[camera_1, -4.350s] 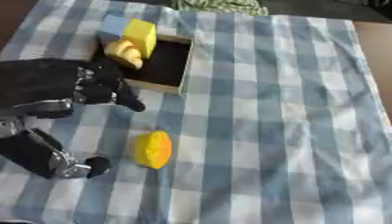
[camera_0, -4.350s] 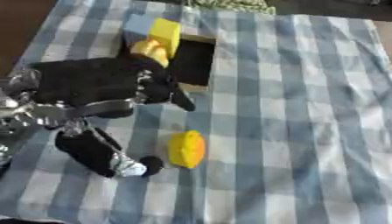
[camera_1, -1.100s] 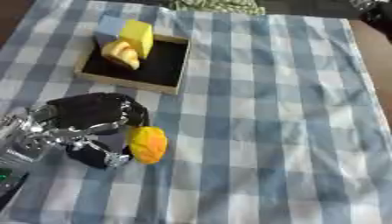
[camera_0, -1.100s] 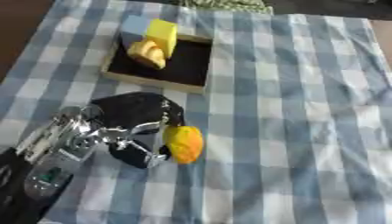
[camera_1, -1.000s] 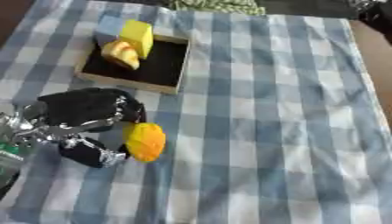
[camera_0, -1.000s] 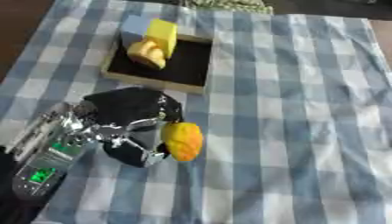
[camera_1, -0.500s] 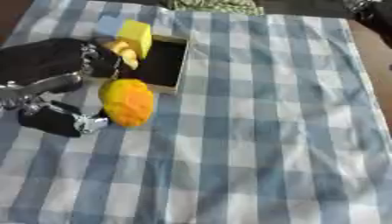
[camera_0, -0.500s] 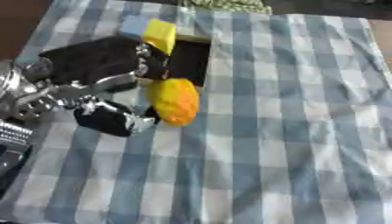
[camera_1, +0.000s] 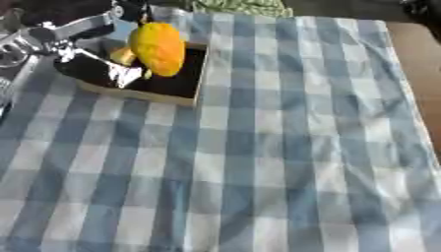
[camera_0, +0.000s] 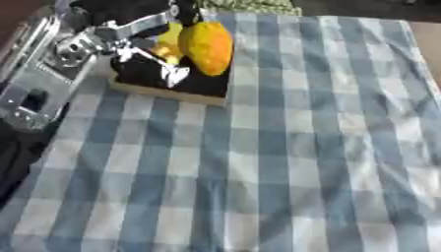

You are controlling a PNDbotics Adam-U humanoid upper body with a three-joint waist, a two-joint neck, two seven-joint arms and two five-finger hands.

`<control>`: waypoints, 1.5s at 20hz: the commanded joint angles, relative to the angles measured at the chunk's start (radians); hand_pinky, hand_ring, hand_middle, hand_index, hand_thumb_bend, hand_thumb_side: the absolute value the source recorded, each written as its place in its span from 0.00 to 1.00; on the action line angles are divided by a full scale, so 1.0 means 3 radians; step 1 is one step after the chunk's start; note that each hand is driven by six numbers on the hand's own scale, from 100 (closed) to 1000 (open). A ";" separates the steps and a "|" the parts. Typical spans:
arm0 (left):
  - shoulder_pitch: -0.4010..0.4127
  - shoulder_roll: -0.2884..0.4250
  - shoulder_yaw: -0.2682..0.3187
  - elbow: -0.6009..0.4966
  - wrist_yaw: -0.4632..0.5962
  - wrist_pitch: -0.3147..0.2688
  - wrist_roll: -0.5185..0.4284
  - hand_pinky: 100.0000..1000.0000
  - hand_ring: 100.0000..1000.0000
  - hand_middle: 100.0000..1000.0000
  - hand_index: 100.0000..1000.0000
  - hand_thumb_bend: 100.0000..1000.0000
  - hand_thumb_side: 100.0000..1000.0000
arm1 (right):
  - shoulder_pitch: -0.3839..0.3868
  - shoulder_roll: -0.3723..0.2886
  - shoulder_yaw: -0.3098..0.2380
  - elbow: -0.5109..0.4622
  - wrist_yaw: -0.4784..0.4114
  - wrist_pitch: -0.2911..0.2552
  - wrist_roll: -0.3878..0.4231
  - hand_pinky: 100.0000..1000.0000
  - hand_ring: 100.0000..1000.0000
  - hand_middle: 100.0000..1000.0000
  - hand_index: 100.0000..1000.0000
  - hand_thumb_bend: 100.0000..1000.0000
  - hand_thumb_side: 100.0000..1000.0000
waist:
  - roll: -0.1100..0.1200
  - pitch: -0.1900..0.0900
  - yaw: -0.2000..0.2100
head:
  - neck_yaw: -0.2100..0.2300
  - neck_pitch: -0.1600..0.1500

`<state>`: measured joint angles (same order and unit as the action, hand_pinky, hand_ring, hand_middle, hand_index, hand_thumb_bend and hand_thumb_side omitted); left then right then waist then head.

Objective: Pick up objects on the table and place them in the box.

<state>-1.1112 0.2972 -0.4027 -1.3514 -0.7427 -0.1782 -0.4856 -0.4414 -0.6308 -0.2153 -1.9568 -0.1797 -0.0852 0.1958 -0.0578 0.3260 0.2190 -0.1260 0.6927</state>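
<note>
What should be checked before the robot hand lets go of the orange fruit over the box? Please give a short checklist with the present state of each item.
1. Orange fruit held by the left robot hand: ok, fingers curl round it.
2. Fruit above the box: ok, it sits over the dark inside, near the right wall.
3. Free space in the box: cannot tell, the hand hides most of it.
4. Yellow things already inside, clear of the drop spot: cannot tell.
5. Right robot hand out of the way: ok, in neither view.
6. Checked cloth flat round the box: ok.
</note>
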 commanded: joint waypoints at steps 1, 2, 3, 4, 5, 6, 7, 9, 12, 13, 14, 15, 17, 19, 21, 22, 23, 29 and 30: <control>-0.0126 -0.0077 0.0133 0.0266 -0.0235 -0.0096 0.0165 0.83 0.69 0.59 0.65 0.07 0.04 | -0.0058 -0.0087 -0.0026 -0.0061 -0.0023 0.0001 0.0009 1.00 0.88 0.44 0.67 0.00 0.41 | 0.0007 -0.0070 -0.0017 | 0.0024 -0.0064; -0.0142 -0.0099 0.0152 0.0332 -0.0294 -0.0123 0.0208 0.83 0.69 0.59 0.65 0.09 0.04 | -0.0060 -0.0084 -0.0027 -0.0060 -0.0022 0.0002 0.0011 1.00 0.88 0.44 0.67 0.00 0.41 | 0.0006 -0.0065 -0.0021 | 0.0029 -0.0070; -0.0159 -0.0120 0.0170 0.0388 -0.0357 -0.0148 0.0252 0.83 0.69 0.59 0.65 0.12 0.04 | -0.0060 -0.0081 -0.0027 -0.0059 -0.0022 0.0004 0.0014 1.00 0.88 0.44 0.67 0.00 0.41 | 0.0005 -0.0060 -0.0026 | 0.0035 -0.0075; -0.0177 -0.0137 0.0184 0.0437 -0.0436 -0.0174 0.0301 0.82 0.70 0.60 0.65 0.17 0.04 | -0.0058 -0.0077 -0.0028 -0.0057 -0.0021 0.0006 0.0018 1.00 0.88 0.44 0.67 0.00 0.41 | 0.0006 -0.0056 -0.0030 | 0.0042 -0.0078; -0.0191 -0.0152 0.0194 0.0484 -0.0526 -0.0200 0.0352 0.82 0.70 0.60 0.65 0.20 0.04 | -0.0057 -0.0075 -0.0028 -0.0055 -0.0021 0.0007 0.0022 1.00 0.88 0.44 0.67 0.00 0.41 | 0.0007 -0.0053 -0.0033 | 0.0047 -0.0080; -0.0200 -0.0168 0.0202 0.0528 -0.0614 -0.0227 0.0400 0.82 0.70 0.60 0.65 0.24 0.04 | -0.0055 -0.0074 -0.0028 -0.0053 -0.0021 0.0008 0.0027 1.00 0.88 0.44 0.67 0.00 0.41 | 0.0008 -0.0051 -0.0035 | 0.0051 -0.0079; -0.0207 -0.0181 0.0211 0.0578 -0.0707 -0.0251 0.0442 0.82 0.70 0.60 0.65 0.25 0.05 | -0.0053 -0.0070 -0.0028 -0.0051 -0.0021 0.0009 0.0032 1.00 0.88 0.44 0.67 0.00 0.41 | 0.0009 -0.0049 -0.0037 | 0.0055 -0.0079; -0.0215 -0.0214 0.0237 0.0693 -0.0876 -0.0291 0.0507 0.82 0.70 0.61 0.66 0.26 0.06 | -0.0051 -0.0063 -0.0030 -0.0049 -0.0022 0.0012 0.0040 1.00 0.88 0.44 0.67 0.00 0.41 | 0.0011 -0.0047 -0.0042 | 0.0059 -0.0080; -0.0211 -0.0280 0.0296 0.0880 -0.1026 -0.0313 0.0576 0.82 0.70 0.61 0.66 0.22 0.06 | -0.0050 -0.0051 -0.0036 -0.0049 -0.0022 0.0017 0.0045 1.00 0.88 0.44 0.67 0.00 0.41 | 0.0010 -0.0043 -0.0047 | 0.0066 -0.0092; -0.0209 -0.0304 0.0314 0.0939 -0.1051 -0.0313 0.0589 0.82 0.70 0.61 0.66 0.21 0.06 | -0.0049 -0.0047 -0.0039 -0.0049 -0.0022 0.0018 0.0046 1.00 0.88 0.43 0.67 0.00 0.41 | 0.0008 -0.0040 -0.0050 | 0.0068 -0.0097; -0.0209 -0.0326 0.0330 0.0988 -0.1071 -0.0314 0.0603 0.83 0.70 0.61 0.66 0.21 0.06 | -0.0047 -0.0043 -0.0041 -0.0048 -0.0021 0.0020 0.0046 1.00 0.88 0.43 0.67 0.00 0.41 | 0.0006 -0.0037 -0.0052 | 0.0069 -0.0101; -0.0208 -0.0347 0.0345 0.1030 -0.1089 -0.0315 0.0616 0.83 0.70 0.61 0.66 0.20 0.06 | -0.0045 -0.0039 -0.0043 -0.0048 -0.0020 0.0021 0.0047 1.00 0.88 0.43 0.67 0.00 0.41 | 0.0003 -0.0033 -0.0054 | 0.0071 -0.0107; -0.0207 -0.0377 0.0362 0.1088 -0.1125 -0.0320 0.0643 0.83 0.71 0.61 0.68 0.22 0.06 | -0.0039 -0.0035 -0.0046 -0.0046 -0.0019 0.0022 0.0051 1.00 0.88 0.43 0.67 0.00 0.41 | 0.0001 -0.0027 -0.0056 | 0.0075 -0.0110; -0.0206 -0.0394 0.0369 0.1125 -0.1169 -0.0324 0.0663 0.83 0.71 0.62 0.70 0.25 0.06 | -0.0037 -0.0032 -0.0049 -0.0045 -0.0019 0.0022 0.0054 1.00 0.88 0.43 0.67 0.00 0.41 | 0.0001 -0.0022 -0.0057 | 0.0077 -0.0110; -0.0204 -0.0400 0.0380 0.1148 -0.1216 -0.0319 0.0684 0.83 0.71 0.62 0.70 0.27 0.06 | -0.0036 -0.0029 -0.0050 -0.0045 -0.0021 0.0023 0.0057 1.00 0.88 0.43 0.67 0.00 0.41 | 0.0001 -0.0019 -0.0057 | 0.0073 -0.0110; -0.0203 -0.0402 0.0386 0.1161 -0.1240 -0.0313 0.0694 0.83 0.72 0.63 0.72 0.29 0.07 | -0.0034 -0.0027 -0.0051 -0.0045 -0.0022 0.0024 0.0058 1.00 0.88 0.43 0.67 0.00 0.41 | 0.0001 -0.0019 -0.0058 | 0.0071 -0.0108; -0.0200 -0.0405 0.0394 0.1174 -0.1266 -0.0305 0.0703 0.83 0.72 0.63 0.73 0.29 0.07 | -0.0031 -0.0024 -0.0053 -0.0045 -0.0022 0.0025 0.0060 1.00 0.88 0.43 0.67 0.00 0.41 | 0.0002 -0.0019 -0.0059 | 0.0071 -0.0107; -0.0183 -0.0422 0.0434 0.1255 -0.1421 -0.0248 0.0753 0.86 0.76 0.69 0.84 0.37 0.06 | -0.0015 -0.0014 -0.0059 -0.0040 -0.0025 0.0025 0.0069 1.00 0.88 0.43 0.67 0.00 0.41 | -0.0008 -0.0020 -0.0059 | 0.0064 -0.0104; -0.0182 -0.0425 0.0438 0.1263 -0.1443 -0.0240 0.0761 0.86 0.77 0.71 0.87 0.40 0.06 | -0.0013 -0.0012 -0.0060 -0.0038 -0.0026 0.0025 0.0071 1.00 0.88 0.43 0.67 0.00 0.41 | -0.0009 -0.0020 -0.0059 | 0.0064 -0.0104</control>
<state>-1.1454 0.1666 -0.2838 -0.9655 -1.1647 -0.2543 -0.2633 -0.4388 -0.6184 -0.2217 -1.9583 -0.1833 -0.0760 0.2150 -0.0582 0.3274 0.2034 -0.1072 0.6728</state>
